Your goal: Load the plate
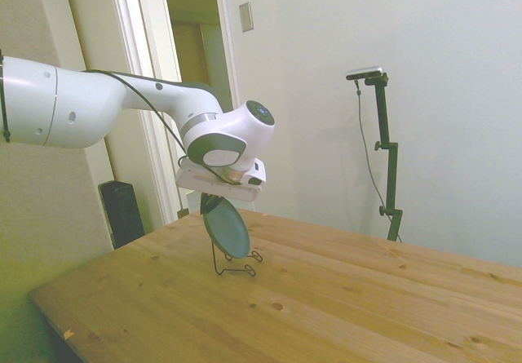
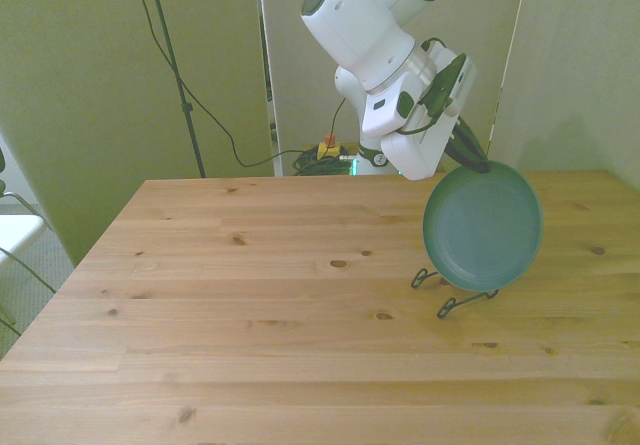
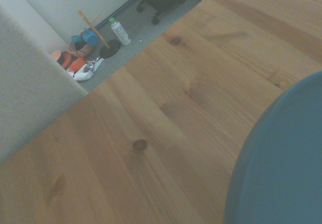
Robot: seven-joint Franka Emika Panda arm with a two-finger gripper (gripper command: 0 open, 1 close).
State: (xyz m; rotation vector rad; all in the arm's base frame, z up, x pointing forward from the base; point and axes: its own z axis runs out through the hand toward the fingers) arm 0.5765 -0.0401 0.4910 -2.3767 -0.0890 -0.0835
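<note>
One round matte teal-green plate stands on edge in the thin black wire stand on the wooden worktop — the claw pinches its rim at twelve o'clock, steadying it.

Open tabletop toward the front view's left; plate on wire stand at its right.

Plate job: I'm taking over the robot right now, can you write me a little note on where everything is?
Gripper: at the plate's top rim; it is shut on it.
Plate: standing on edge, tilted, in the black wire stand toward the front view's right of the table.
Done: plate is in or at the stand.
Left: check it sits steady, release, lift the arm clear.
</note>
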